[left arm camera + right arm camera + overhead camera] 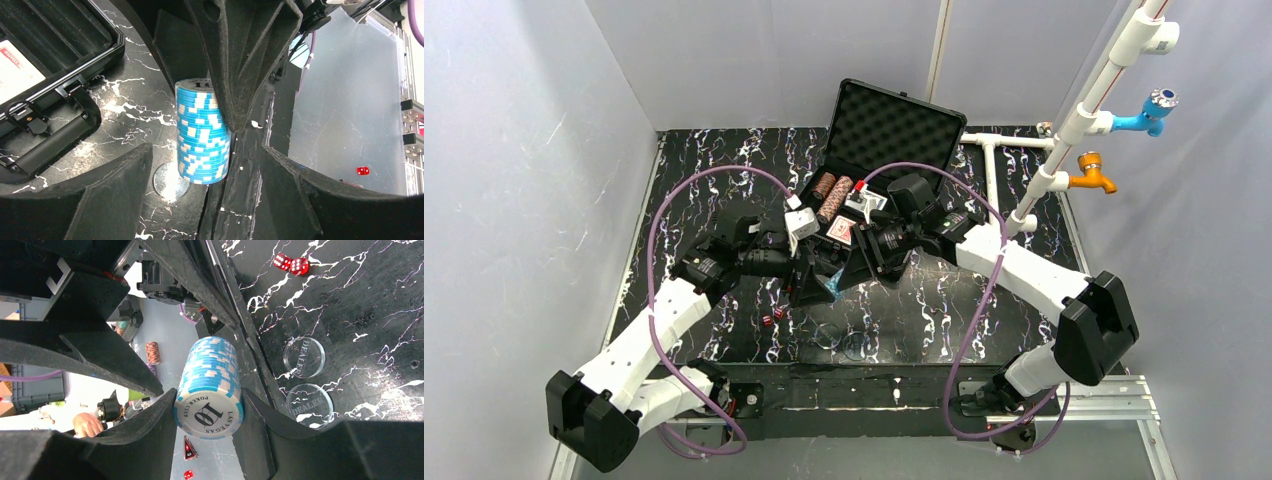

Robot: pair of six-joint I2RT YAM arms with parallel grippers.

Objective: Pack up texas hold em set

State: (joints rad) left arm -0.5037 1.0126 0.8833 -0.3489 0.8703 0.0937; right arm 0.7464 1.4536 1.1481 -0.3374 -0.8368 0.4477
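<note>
A blue chip stack (210, 390) is pinched by its sides in my right gripper (207, 412), which is shut on it, the "10" face toward the camera. My left gripper (205, 155) is open, one finger on each side of the same blue chip stack (202, 132) without touching it. Both grippers meet at mid-table (824, 270), in front of the open black case (889, 125). Brown chip stacks (829, 195) and card decks (842, 230) lie in the case. Two red dice (291, 263) sit on the table.
Two clear dealer buttons (304, 356) lie on the marbled table near the grippers. A white pipe frame (1074, 125) with a blue tap (1154, 110) and an orange tap (1092, 175) stands at the back right. Grey walls enclose the table.
</note>
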